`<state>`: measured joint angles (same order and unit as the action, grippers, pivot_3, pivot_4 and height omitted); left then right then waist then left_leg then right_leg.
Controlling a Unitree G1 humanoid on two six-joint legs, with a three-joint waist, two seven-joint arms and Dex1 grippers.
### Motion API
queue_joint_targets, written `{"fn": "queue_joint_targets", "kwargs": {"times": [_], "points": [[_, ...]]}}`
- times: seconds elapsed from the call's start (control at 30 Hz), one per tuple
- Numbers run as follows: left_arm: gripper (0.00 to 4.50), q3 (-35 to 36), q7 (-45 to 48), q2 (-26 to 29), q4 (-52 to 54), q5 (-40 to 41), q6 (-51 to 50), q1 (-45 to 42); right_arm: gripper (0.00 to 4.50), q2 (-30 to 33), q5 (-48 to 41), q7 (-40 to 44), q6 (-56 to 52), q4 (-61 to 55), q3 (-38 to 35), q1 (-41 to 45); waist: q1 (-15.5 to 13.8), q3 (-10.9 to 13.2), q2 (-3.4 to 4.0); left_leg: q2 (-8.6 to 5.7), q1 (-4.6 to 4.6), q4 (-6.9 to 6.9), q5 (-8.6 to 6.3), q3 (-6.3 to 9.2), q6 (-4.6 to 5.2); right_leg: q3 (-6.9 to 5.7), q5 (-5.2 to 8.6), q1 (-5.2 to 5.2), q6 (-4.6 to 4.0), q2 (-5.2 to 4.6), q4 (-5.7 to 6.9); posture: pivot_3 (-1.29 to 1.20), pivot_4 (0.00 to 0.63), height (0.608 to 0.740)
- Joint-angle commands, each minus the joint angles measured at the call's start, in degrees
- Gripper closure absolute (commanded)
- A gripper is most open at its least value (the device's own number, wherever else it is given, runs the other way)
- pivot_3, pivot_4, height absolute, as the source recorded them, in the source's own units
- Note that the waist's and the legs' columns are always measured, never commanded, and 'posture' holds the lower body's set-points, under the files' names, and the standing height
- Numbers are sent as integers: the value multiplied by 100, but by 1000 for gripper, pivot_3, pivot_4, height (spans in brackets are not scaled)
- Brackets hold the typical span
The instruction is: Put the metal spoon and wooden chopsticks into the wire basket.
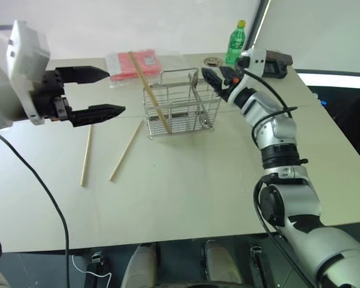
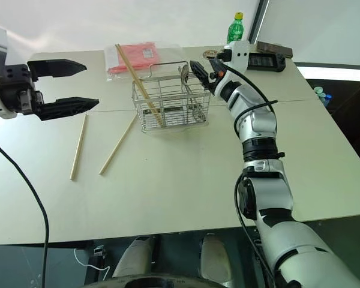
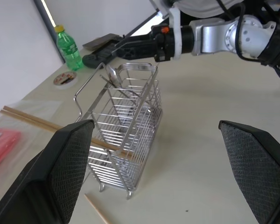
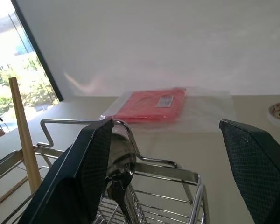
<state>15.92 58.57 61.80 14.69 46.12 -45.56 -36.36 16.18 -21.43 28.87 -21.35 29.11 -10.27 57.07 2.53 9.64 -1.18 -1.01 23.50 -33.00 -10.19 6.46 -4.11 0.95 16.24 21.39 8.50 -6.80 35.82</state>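
The wire basket stands at the middle of the table. Two wooden chopsticks lean inside it, their tops sticking out toward the far left. Two more wooden chopsticks lie flat on the table to the basket's left. The metal spoon stands in the basket's right end, bowl up. My right gripper hovers at that end's rim, open, with the spoon bowl beside one finger. My left gripper hangs open above the table, left of the basket.
A flat red packet in clear wrap lies behind the basket. At the far edge, right of the packet, stand a green bottle and a small round dish. A dark flat device sits at the far right corner.
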Motion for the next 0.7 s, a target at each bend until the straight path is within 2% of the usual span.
{"fn": "queue_joint_targets", "kwargs": {"times": [0.03, 0.23, 0.33, 0.4, 0.47, 0.57, 0.7], "points": [[0, 232, -59, 101, -50, -129, 99, 94, 676, 663, -239, 826, -450, -1172, 166, 141, -2, 5, 6, 0, 0, 0, 0, -1, 0, 1, 0, 1, 0, 0, -1, 0, 150, 721], [0, 480, -700, 33, -625, -526, 54, 236, 676, 2435, -1118, 2884, -1742, -2839, 375, -246, -4, 2, -1, 1, 0, 2, -2, 0, 3, 0, 6, -1, 5, 0, -3, 0, 150, 721], [0, 522, -1166, -99, -904, -561, -235, 150, 676, 2962, -1452, 3410, -2071, -3372, 373, -541, -7, 0, -6, 1, -3, 0, -2, 0, 3, 0, 6, -8, 5, 0, -10, 0, 150, 721], [0, 347, -1877, -269, -1190, -839, -690, 71, 676, 3388, -1991, 3771, -2657, -3927, 207, -1021, -12, 0, -5, 2, -4, -2, -2, -1, 3, 1, 6, -10, 5, -1, -18, 0, 150, 721], [0, 143, -2506, -435, -1405, -1176, -1020, -45, 676, 3524, -2356, 3704, -3066, -4296, 20, -1383, -21, 0, -7, 3, -4, -1, -3, 0, 3, 1, 7, -15, 6, -1, -21, 0, 150, 721], [0, -155, -3174, -673, -1763, -1527, -1697, -359, 676, 3490, -2403, 3317, -3217, -4609, -44, -1817, -35, 0, -14, 3, -2, -3, -3, -1, 3, 1, 5, -14, 8, -1, -24, 0, 150, 721], [0, -534, -3623, -1040, -2482, -1851, -2441, -919, 676, 3443, -2699, 3096, -3389, -5022, -185, -2229, -58, 1, -24, 3, 0, -4, -3, -1, 3, 0, 5, -11, 8, 0, -24, 0, 150, 721]]}}
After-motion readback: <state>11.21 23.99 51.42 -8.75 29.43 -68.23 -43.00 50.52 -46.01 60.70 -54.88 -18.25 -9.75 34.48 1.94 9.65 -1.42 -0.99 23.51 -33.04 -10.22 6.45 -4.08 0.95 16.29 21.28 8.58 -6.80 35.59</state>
